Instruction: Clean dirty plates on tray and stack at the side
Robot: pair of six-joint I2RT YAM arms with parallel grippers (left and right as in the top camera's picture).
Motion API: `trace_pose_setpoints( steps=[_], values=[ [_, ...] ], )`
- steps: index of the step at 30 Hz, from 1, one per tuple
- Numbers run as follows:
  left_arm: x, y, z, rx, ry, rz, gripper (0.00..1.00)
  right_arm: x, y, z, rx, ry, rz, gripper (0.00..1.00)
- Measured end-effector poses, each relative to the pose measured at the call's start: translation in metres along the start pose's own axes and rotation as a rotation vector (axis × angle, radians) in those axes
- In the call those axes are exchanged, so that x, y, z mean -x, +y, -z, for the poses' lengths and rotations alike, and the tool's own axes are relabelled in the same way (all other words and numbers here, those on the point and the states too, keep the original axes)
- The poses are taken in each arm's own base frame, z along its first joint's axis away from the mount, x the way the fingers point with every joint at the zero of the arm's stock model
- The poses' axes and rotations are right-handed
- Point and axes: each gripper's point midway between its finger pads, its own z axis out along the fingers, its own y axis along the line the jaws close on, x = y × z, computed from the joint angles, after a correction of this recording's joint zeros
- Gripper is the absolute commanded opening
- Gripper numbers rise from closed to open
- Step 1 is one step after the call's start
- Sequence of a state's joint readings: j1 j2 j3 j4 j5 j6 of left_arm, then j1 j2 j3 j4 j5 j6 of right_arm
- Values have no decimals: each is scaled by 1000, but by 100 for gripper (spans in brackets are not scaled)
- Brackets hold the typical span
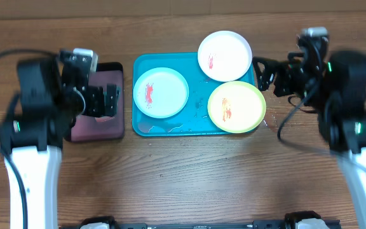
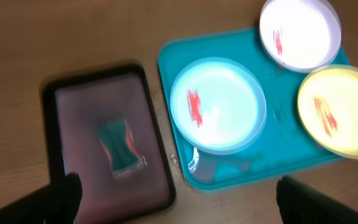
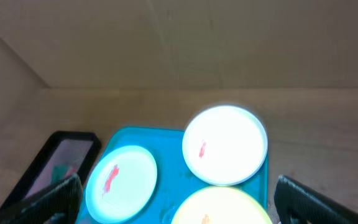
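- Overhead view: my left gripper [image 1: 112, 102] hangs above the black tray [image 1: 100, 130] at the left of the wooden table [image 1: 183, 178]. Its fingers are spread wide and hold nothing.
- In my left wrist view, a small teal-and-red object [image 2: 120, 149] lies on that tray's pinkish inside, too blurred to name. My fingertips [image 2: 59, 200] show at the two lower corners, far apart.
- Just right of the black tray, apart from it, lies the teal tray [image 1: 170, 127], with wet patches on its floor.
- The pale blue plate [image 1: 161, 93] sits flat in the teal tray's left half, with a red smear left of its middle.
- The white plate [image 1: 225, 56] sits at the far right corner, overhanging the far rim, with a small red smear inside.
- The yellow-green plate [image 1: 236, 107] lies at the near right, its edge over the right rim, with an orange-red smear inside. It is just beside the white plate; I cannot tell whether they touch.
- My right gripper [image 1: 261, 75] hovers right of the teal tray, near those two plates, fingers spread wide and empty.
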State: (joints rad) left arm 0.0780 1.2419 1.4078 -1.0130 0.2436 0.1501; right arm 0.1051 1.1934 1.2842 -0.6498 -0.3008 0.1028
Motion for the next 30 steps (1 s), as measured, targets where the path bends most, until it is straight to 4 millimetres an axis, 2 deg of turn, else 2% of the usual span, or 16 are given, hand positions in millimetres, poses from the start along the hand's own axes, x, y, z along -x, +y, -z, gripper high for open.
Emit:
trace_pose_setpoints(
  steps=[4, 9, 14, 16, 19, 22, 25, 30],
  values=[
    [6, 4, -18, -30, 125, 34, 100, -3, 0, -33, 40, 179, -32, 100],
    [0, 6, -52, -72, 218, 82, 100, -11, 3, -79, 149, 253, -56, 100],
    [-10, 5, -81, -105, 289, 113, 100, -16, 11, -109, 238, 261, -71, 83],
    [-11, 11, -87, -67, 300, 156, 100, -18, 15, -119, 244, 260, -72, 80],
    [-15, 33, -87, 66, 310, 271, 100, -31, 35, -151, 231, 275, -69, 76],
    [-19, 53, -84, 197, 312, 350, 100, -59, 55, -180, 195, 327, -66, 72],
    [-21, 67, -81, 283, 308, 383, 100, -98, 69, -208, 134, 400, -65, 67],
    [-24, 81, -81, 360, 308, 411, 100, -149, 66, -243, 19, 477, -76, 60]
  ],
)
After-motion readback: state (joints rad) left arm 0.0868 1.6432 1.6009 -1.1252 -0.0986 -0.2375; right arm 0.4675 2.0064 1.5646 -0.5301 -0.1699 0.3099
